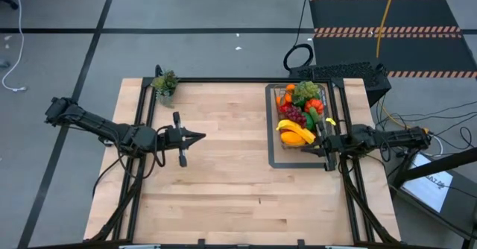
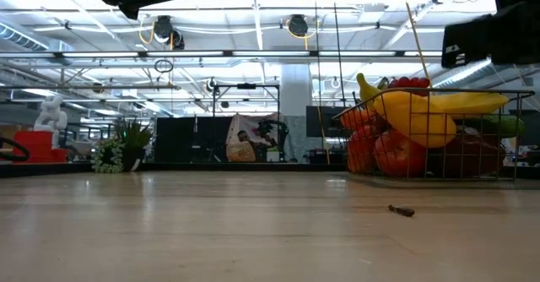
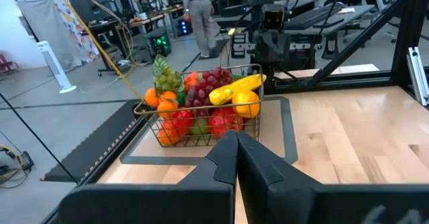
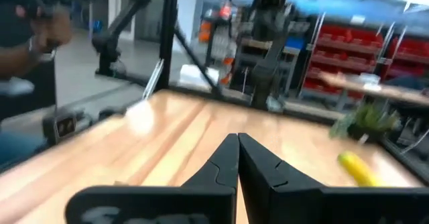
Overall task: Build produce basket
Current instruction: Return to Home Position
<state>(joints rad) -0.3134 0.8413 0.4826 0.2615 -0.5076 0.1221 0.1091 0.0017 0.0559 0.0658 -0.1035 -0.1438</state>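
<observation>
While the basket sits at the table's right edge, the left gripper, over open wood, and the right gripper beside the basket are both pressed together.

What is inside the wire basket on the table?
Piled produce: a banana on top, red grapes, green grapes, oranges, red apples. Pieces at the bottom of the basket are covered.
</observation>
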